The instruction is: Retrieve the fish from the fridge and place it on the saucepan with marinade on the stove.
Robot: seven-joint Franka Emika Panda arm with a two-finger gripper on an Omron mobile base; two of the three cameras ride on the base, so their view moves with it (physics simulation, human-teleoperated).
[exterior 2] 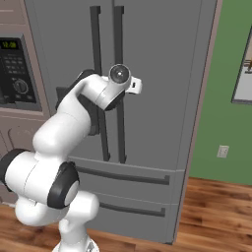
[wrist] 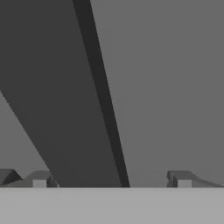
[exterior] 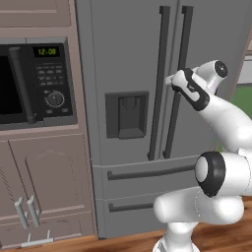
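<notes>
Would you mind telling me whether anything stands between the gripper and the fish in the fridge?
Yes: the fridge doors are both closed, so the fish inside is shut away. The open gripper is right at the right door's handle, with the bar passing between its fingertips. That door has to be pulled open first.

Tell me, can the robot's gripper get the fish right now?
Probably not. The fridge has both doors shut, so nothing inside can be reached. The gripper is open at the right door's handle, so that door likely has to open first.

microwave (exterior: 34, 81) left of fridge (exterior: 133, 59)
</notes>
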